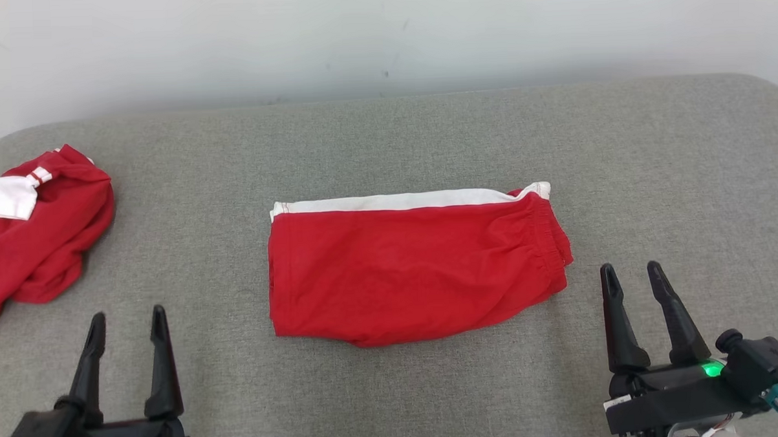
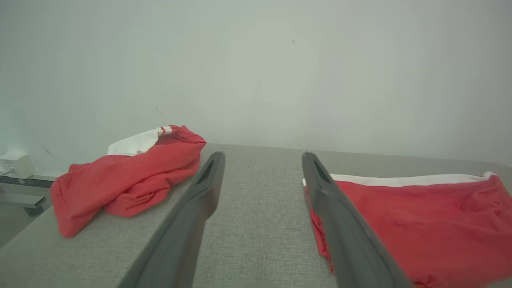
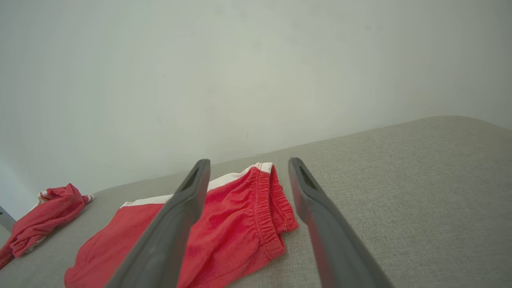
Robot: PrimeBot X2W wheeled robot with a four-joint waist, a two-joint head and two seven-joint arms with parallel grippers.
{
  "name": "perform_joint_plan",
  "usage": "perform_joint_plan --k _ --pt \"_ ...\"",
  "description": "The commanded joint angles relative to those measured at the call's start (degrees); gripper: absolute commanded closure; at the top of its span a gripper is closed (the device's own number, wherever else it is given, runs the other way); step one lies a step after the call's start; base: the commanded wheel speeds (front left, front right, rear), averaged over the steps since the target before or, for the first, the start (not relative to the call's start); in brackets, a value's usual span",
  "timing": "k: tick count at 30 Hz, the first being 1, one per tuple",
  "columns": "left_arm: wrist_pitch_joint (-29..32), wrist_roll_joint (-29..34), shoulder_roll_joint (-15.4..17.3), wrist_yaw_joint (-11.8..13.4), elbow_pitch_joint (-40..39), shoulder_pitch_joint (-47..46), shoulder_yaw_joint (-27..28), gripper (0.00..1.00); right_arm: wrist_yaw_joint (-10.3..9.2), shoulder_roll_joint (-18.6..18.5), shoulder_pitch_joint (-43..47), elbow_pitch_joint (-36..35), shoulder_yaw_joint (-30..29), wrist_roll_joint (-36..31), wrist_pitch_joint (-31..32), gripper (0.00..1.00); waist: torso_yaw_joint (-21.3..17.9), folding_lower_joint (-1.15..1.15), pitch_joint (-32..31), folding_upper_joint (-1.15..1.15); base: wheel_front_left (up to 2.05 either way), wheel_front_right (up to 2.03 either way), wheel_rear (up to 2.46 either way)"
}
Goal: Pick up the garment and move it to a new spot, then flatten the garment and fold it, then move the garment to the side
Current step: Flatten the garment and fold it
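Folded red cloth garment with a white band [image 1: 417,276] lay flat between the two pairs of fingers.
It rested on the grey fabric-covered tabletop [image 1: 386,141], just ahead of the left fingers [image 1: 91,355] and right fingers [image 1: 676,318], both spread wide and holding nothing. A crumpled red-and-white cloth heap [image 1: 34,237], perhaps another garment, sat beyond the left fingers, to their outer side.

Head cam high, looks down; wrist cams low, face wall [image 2: 256,72]; share folded garment [image 1: 416,269].
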Motion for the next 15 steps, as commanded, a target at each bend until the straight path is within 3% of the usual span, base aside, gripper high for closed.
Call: perform_joint_plan --k 1,6,15 --pt "0.0 0.7 -1.1 -0.2 -0.3 1.3 1.2 0.0 -0.14 0.0 0.8 0.2 0.0 -0.4 -0.4 0.0 0.0 0.0 -0.1 0.0 0.0 0.0 0.0" --pt "0.0 2.5 -3.9 -2.7 -0.1 3.0 4.3 0.0 -0.14 0.0 1.7 0.8 0.3 -1.6 -0.6 0.0 -0.3 0.0 -0.4 0.0 0.0 0.0 0.0" --pt "0.0 6.5 -5.8 -6.1 1.0 4.0 7.2 0.0 -0.14 0.3 2.4 2.2 0.3 -3.3 -1.0 0.0 -1.1 0.0 -1.6 0.0 0.0 0.0 0.0"
